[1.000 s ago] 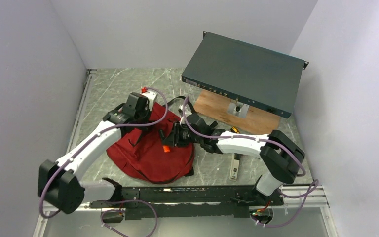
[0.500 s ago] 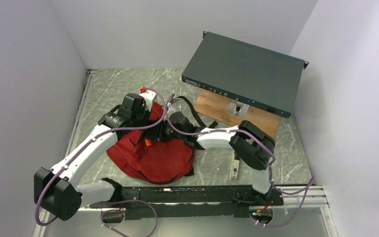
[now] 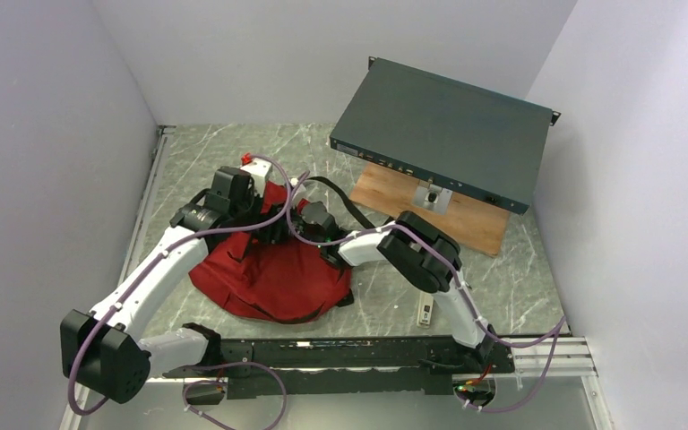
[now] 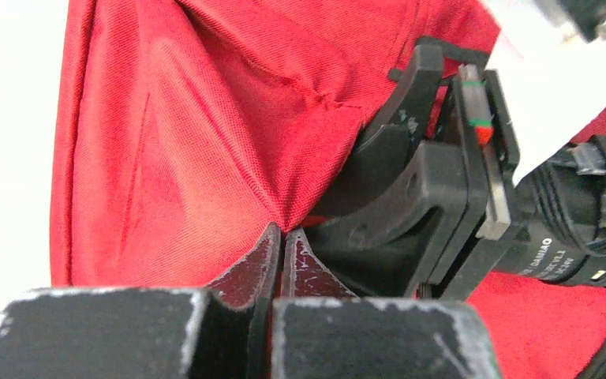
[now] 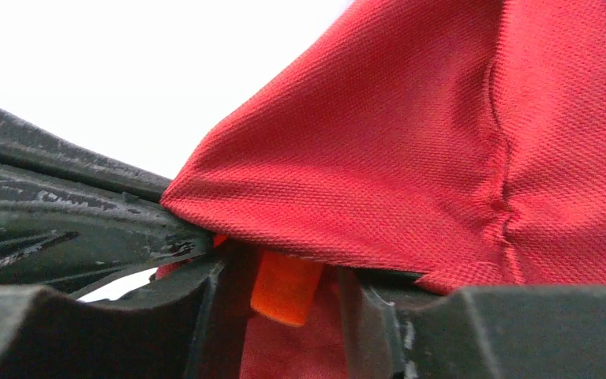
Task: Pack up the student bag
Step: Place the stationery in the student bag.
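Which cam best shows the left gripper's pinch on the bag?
Left wrist: the left gripper is shut on a fold of the student bag. Top external shows both from above, contact hidden. Right wrist shows mainly red fabric.

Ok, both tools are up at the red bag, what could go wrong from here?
The left tool pinches only a thin fold of the student bag; if it slips, the flap likely drops onto the right tool and the orange piece between its jaws. The tools also sit very close together, so a small move might make them collide.
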`<action>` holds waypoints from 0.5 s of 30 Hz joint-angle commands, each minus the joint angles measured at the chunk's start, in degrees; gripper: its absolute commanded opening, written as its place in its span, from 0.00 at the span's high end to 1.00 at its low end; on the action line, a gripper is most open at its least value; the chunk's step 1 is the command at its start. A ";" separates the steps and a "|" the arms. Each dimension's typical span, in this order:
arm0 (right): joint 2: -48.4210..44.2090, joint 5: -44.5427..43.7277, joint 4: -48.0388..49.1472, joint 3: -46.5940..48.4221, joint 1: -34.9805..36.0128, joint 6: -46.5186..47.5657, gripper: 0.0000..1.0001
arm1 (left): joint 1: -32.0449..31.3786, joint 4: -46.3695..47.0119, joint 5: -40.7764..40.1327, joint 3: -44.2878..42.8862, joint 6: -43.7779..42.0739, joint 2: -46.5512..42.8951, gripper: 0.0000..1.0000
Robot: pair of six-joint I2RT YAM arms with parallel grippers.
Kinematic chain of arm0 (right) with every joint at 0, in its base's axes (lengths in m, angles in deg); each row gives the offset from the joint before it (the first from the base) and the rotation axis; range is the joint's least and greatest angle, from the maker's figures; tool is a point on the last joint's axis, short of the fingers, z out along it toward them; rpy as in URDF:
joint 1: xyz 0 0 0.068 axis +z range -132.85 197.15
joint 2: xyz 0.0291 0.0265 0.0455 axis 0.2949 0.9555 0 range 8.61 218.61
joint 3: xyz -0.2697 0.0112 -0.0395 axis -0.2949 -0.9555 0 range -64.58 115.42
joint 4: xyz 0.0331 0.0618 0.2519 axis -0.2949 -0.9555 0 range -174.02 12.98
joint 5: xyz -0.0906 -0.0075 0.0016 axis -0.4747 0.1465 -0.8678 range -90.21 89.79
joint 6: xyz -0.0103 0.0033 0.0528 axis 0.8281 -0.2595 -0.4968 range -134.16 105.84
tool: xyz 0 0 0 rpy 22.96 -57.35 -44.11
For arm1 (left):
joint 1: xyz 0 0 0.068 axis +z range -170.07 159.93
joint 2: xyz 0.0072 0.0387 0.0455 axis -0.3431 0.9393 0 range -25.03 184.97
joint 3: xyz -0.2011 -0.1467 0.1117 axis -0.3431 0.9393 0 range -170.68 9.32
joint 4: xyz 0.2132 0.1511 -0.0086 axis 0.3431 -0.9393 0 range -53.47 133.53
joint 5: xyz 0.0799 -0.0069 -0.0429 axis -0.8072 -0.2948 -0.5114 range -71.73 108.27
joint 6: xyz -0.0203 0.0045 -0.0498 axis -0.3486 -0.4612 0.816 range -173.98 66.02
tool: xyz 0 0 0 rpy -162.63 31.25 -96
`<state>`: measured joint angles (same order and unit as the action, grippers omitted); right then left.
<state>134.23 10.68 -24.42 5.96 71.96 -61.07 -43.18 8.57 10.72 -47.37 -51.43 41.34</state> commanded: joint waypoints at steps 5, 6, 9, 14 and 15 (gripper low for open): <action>-5.27 7.18 -8.75 -4.08 -2.25 0.52 0.47 | 1.01 0.01 2.21 -1.50 0.62 -1.02 1.00; -5.93 7.39 -9.08 -5.15 -2.29 0.18 0.47 | 1.05 0.06 2.53 -1.50 0.62 -0.98 1.00; -8.01 7.12 -9.48 -7.90 -2.42 0.75 0.47 | 1.05 -0.08 2.83 -1.45 0.66 -0.58 1.00; -9.04 8.96 -12.10 -7.61 -2.51 1.48 0.75 | 1.09 0.06 2.95 -1.27 0.71 -0.41 1.00; -10.05 8.92 -13.71 -7.79 -2.51 1.96 0.77 | 1.07 0.07 2.99 -1.17 0.71 -0.30 1.00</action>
<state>126.84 18.46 -32.94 -1.54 70.10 -60.42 -42.39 8.48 13.37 -47.37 -51.30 41.45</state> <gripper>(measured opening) 0.280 0.015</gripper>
